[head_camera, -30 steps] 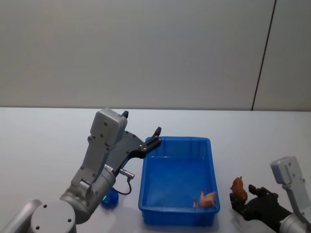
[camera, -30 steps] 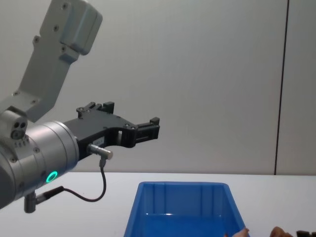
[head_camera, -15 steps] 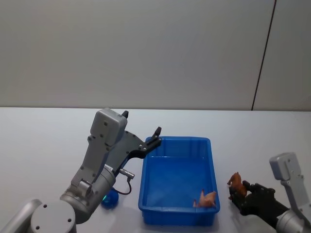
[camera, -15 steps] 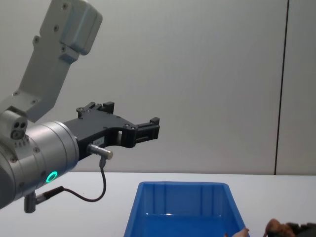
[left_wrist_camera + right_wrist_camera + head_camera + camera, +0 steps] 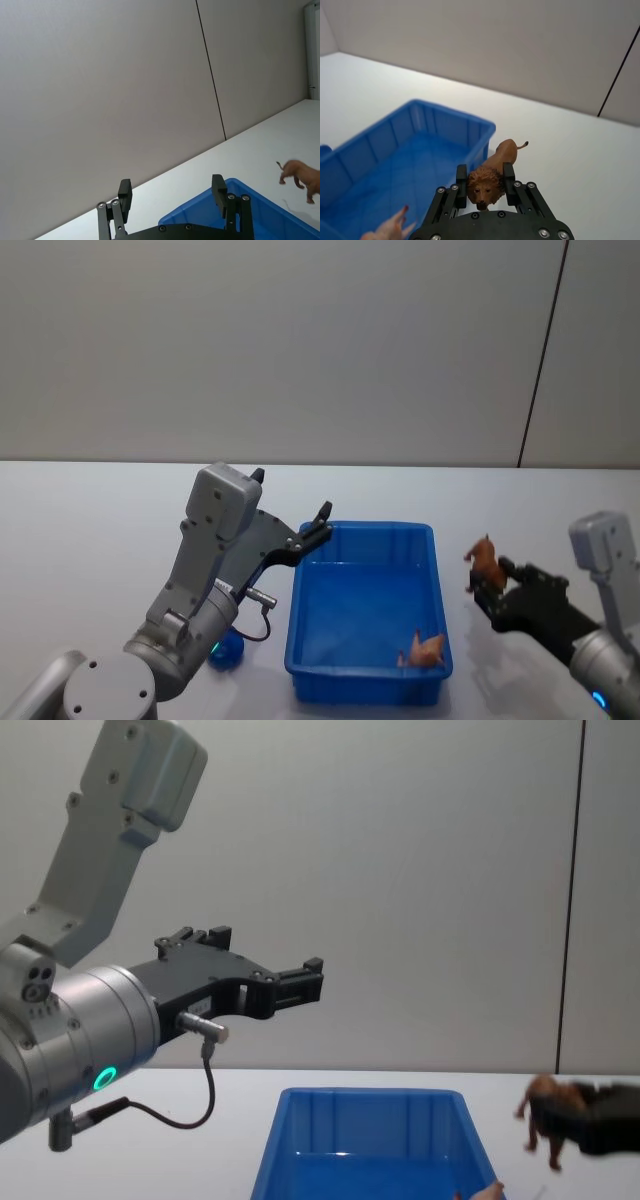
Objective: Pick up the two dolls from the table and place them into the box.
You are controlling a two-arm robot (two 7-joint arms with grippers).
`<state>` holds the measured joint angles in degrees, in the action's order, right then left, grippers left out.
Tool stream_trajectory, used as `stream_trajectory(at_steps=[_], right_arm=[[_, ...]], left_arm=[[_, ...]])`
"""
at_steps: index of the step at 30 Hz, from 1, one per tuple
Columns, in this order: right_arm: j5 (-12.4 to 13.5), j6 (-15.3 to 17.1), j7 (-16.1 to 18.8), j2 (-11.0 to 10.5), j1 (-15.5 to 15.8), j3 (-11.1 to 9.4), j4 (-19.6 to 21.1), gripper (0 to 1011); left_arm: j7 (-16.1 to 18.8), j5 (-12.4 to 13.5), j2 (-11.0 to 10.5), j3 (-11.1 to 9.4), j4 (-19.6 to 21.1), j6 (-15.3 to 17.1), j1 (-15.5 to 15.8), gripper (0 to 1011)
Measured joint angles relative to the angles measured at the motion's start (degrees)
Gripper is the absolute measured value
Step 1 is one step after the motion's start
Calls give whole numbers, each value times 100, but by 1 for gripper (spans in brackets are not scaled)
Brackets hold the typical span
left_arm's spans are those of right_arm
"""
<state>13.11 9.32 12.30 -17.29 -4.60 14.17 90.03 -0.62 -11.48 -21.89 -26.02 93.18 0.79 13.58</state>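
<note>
R end effector (image 5: 485,181) grips brown lion doll (image 5: 484,560) in air just R of blue box (image 5: 365,529), peach doll (image 5: 427,650) inside; L end effector (image 5: 171,186) wide above box's far-L corner.

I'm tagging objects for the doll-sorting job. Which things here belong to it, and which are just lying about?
Job:
brown lion doll, held by the right gripper
peach doll, inside the blue box
left gripper, open, raised near the box

Lying about:
small blue object on the table beside the box

Blue box (image 5: 365,686), red-brown doll (image 5: 484,560), peach doll (image 5: 428,650), wht table (image 5: 90,540), blk right claw (image 5: 488,585)
</note>
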Motion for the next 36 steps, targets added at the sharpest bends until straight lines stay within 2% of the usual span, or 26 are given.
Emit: stream_trajectory(at_steps=[10, 17, 23, 31, 36], right_arm=[[-53, -60, 329, 101, -294, 7, 285, 409], [-124, 171, 618, 221, -493, 95, 330, 408], [-214, 370, 771, 327, -624, 189, 217, 409], [-338, 560, 889, 456, -768, 297, -33, 615], [-351, 568, 893, 475, -800, 309, -103, 800]], left_arm=[[0, 0, 0, 0, 0, 0, 0, 1004], [0, 0, 0, 0, 0, 0, 0, 1004], [0, 0, 1, 0, 0, 0, 0, 1004], [0, 0, 0, 0, 0, 0, 0, 1004], [0, 0, 0, 0, 0, 0, 0, 1004]])
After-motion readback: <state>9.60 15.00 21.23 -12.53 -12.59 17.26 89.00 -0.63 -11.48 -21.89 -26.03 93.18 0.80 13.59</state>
